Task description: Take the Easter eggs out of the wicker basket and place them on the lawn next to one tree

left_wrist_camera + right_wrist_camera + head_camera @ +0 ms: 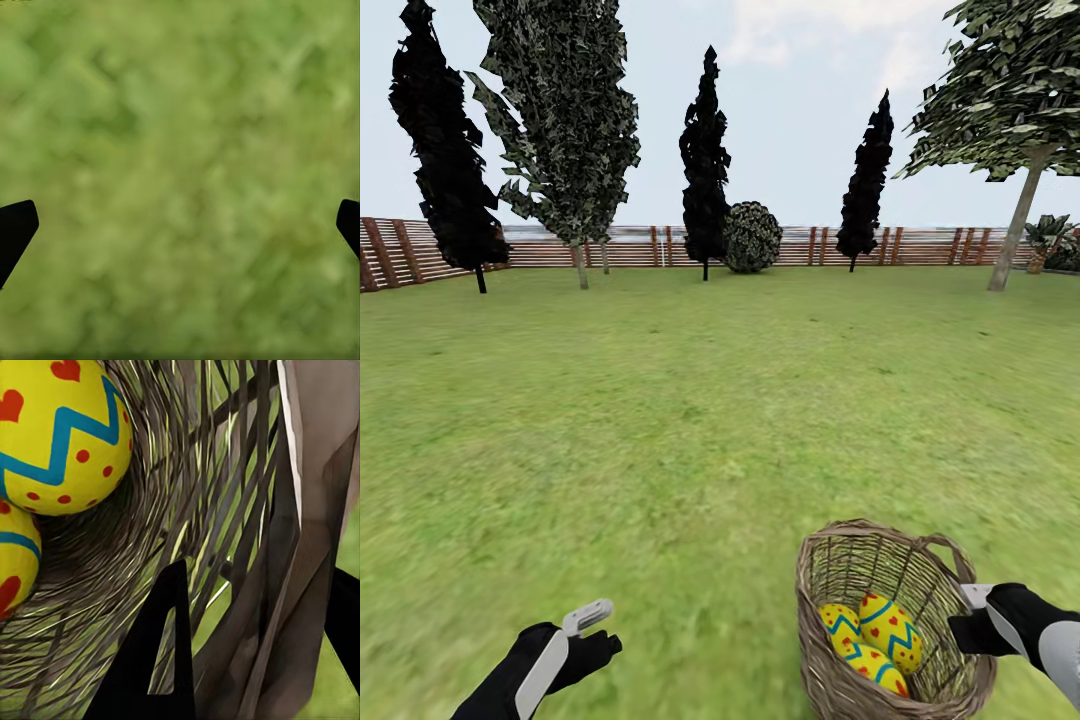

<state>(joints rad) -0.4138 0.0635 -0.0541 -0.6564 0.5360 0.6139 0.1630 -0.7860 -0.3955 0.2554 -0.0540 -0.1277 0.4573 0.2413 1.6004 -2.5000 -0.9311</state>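
The three Easter eggs [870, 635] lie inside the wicker basket [840, 570] held above the lawn [660, 420]. The right gripper [972, 608] holds the basket's rim, one finger inside, one outside. Left of the basket, the left gripper [592, 628] hangs over grass, fingers wide.

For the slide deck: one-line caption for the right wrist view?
Right hand straddling the wicker basket wall, two Easter eggs inside.
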